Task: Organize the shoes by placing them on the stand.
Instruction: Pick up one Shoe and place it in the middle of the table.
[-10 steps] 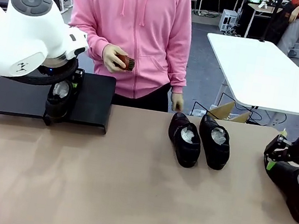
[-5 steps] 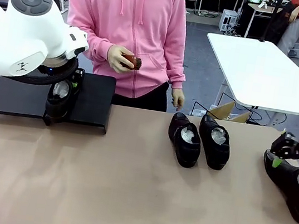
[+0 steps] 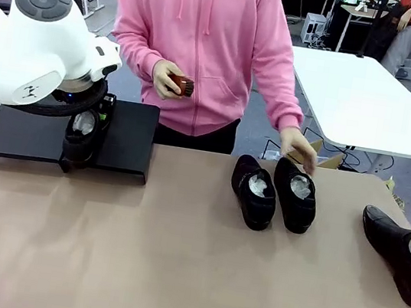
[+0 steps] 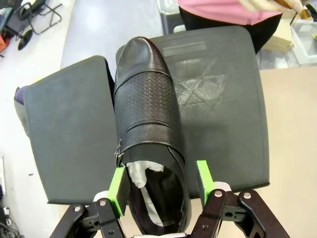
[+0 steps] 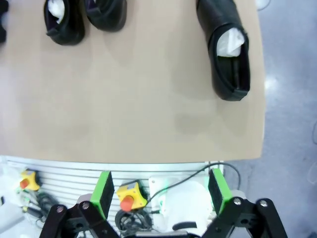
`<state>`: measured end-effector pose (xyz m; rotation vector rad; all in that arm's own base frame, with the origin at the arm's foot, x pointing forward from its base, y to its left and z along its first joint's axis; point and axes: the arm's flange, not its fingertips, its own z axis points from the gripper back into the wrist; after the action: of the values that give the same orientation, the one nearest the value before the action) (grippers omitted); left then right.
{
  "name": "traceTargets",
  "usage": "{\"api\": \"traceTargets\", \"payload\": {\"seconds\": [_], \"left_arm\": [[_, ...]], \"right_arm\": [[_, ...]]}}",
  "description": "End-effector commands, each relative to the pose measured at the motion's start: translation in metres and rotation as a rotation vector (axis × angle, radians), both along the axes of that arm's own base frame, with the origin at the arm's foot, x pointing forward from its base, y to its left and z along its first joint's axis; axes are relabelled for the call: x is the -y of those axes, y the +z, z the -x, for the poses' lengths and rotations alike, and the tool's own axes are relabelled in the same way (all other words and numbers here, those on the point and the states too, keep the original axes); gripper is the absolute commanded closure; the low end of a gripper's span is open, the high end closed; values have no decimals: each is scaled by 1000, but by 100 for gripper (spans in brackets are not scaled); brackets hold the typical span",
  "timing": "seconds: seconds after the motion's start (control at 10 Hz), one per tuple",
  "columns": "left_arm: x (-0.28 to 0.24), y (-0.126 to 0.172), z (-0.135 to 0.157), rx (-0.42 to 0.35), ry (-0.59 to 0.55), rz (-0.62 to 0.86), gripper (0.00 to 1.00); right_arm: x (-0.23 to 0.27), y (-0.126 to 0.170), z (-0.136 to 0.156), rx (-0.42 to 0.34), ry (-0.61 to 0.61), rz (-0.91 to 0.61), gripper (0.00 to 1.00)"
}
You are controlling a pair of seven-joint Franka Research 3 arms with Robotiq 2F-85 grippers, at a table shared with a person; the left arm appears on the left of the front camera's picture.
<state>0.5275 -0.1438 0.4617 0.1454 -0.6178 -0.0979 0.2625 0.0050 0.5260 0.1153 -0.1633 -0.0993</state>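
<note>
Brown table (image 3: pixel 157 271): widest item, carrying the stand at its far left and three loose shoes.

Person in a pink top at the far edge. One hand (image 3: pixel 298 146) lowered just above the far end of the middle-right shoe (image 3: pixel 296 197).

Stand (image 3: pixel 132 137): flat, matte black, two adjoining panels on short legs. First shoe (image 4: pixel 146 109) resting on it over the seam between the panels, toe toward the person. Free space judged to remain on either side.

Middle-left shoe (image 3: pixel 254 194) and middle-right shoe side by side at mid-table, nearly touching. Fourth shoe (image 3: pixel 399 256) alone near the right edge.

Handling, judged from appearance: light and hollow, stiff at sole and heel, softer across the upper. Glossy leather likely slippery under the pads. Paper stuffing likely to resist crushing. Take hold across the heel opening, one pad on each side wall. Avoid the rounded toe.

Left gripper (image 4: pixel 160 186): jaws astride the heel of the first shoe, one green pad against its side, the other just beside it. Cannot tell whether clamped or released.

Right gripper (image 5: pixel 161 191): fingers spread wide, nothing between them, above the near table edge, well apart from the fourth shoe.

Small brown brush (image 3: pixel 182 85): pinched in the person's other hand (image 3: pixel 162 79) at chest height. Leave alone.
</note>
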Motion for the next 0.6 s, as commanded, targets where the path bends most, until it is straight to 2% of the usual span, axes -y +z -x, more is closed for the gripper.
{"api": "traceTargets", "payload": {"seconds": [0.0, 0.2, 0.3, 0.4, 0.5], "left_arm": [[7, 5, 16, -26, -5, 27, 29], [13, 20, 49, -64, 7, 89, 29], [8, 34, 61, -30, 56, 117, 29], [5, 43, 71, -59, 77, 132, 29], [6, 46, 86, -114, 49, 148, 29]], "right_arm": [[-10, 0, -7, 20, -39, 20, 0], [-10, 0, -7, 20, -39, 20, 0], [-10, 0, -7, 20, -39, 20, 0], [-10, 0, -7, 20, -39, 20, 0], [-10, 0, -7, 20, -39, 20, 0]]}}
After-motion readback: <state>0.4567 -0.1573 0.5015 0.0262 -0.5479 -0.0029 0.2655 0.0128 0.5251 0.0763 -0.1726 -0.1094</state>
